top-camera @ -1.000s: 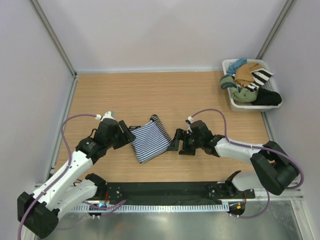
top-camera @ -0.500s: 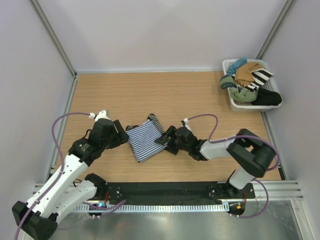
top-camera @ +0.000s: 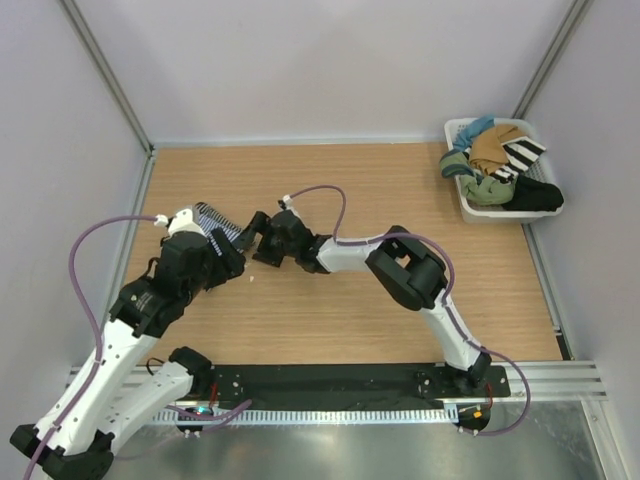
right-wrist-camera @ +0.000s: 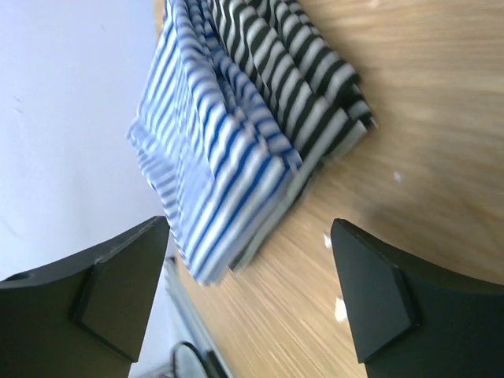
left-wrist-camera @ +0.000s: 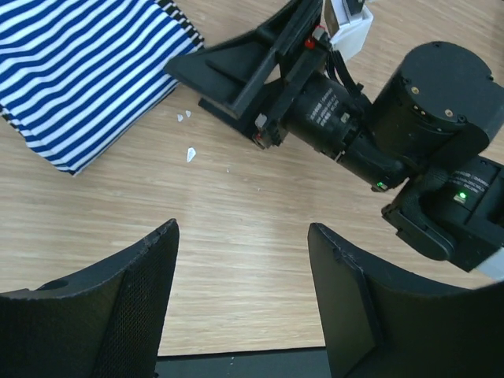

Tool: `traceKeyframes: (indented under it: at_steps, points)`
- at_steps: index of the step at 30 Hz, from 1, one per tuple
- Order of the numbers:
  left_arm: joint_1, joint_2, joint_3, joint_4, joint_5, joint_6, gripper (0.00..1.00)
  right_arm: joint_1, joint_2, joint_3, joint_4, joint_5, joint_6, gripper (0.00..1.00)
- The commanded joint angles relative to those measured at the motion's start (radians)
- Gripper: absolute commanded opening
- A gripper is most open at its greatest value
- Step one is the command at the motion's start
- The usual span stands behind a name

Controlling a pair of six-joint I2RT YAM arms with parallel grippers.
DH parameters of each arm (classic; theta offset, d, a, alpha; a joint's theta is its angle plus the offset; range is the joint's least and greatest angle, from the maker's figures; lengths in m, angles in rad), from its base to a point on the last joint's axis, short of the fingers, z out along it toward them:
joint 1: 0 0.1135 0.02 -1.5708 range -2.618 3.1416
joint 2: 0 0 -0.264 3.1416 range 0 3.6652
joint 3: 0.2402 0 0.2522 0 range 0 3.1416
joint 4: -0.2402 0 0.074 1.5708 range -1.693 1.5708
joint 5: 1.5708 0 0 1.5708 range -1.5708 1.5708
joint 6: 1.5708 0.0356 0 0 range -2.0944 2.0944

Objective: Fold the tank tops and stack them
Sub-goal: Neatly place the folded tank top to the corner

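I am holding my left claw (left-wrist-camera: 244, 307) spread above the wooden table (left-wrist-camera: 260, 236), nothing sitting between its fingers. My right claw (right-wrist-camera: 248, 291) is also gaping wide and gripping nothing, its jaws pointing at the folded tops from just beside them. The blue-and-white tank top (left-wrist-camera: 79, 71) is lying folded on the black-and-white tank top (right-wrist-camera: 307, 71), whose striped edge is peeking out along one side. The stack is resting near the table's left side, just beyond my left claw. A few white specks (left-wrist-camera: 190, 154) are lying on the wood beside it. A white basket (top-camera: 455, 128) is sitting at the far right corner, holding a heap of clothes (top-camera: 505, 170).
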State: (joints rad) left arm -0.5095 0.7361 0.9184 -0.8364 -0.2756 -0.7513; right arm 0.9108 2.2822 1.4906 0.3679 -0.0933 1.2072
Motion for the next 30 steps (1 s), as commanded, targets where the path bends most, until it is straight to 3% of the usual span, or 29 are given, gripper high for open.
traceKeyframes:
  at_steps: [1,4,12,16,20,25,30]
  points:
    - [0.005,-0.012,0.02,-0.026,-0.022,0.02,0.68,-0.004,-0.142,-0.056,-0.107,0.036,-0.148,0.92]
    - [0.005,-0.026,-0.012,0.029,0.007,0.009,0.7,-0.036,-0.33,-0.246,-0.106,0.076,-0.242,0.93]
    - [0.005,-0.063,-0.162,0.232,0.082,-0.002,1.0,-0.07,-0.844,-0.625,-0.326,0.357,-0.576,1.0]
    - [0.005,-0.038,-0.226,0.368,0.136,0.006,1.0,-0.076,-1.087,-0.759,-0.42,0.567,-0.744,1.0]
    - [0.002,-0.027,-0.349,0.58,0.173,0.013,1.0,-0.078,-1.202,-0.866,-0.484,0.777,-0.824,1.0]
    - [-0.003,-0.003,-0.466,0.778,0.124,0.058,1.0,-0.081,-1.4,-1.071,-0.31,0.756,-0.834,1.0]
    - [-0.015,-0.009,-0.538,0.871,0.081,0.2,0.98,-0.079,-1.607,-1.174,-0.284,0.79,-0.799,1.0]
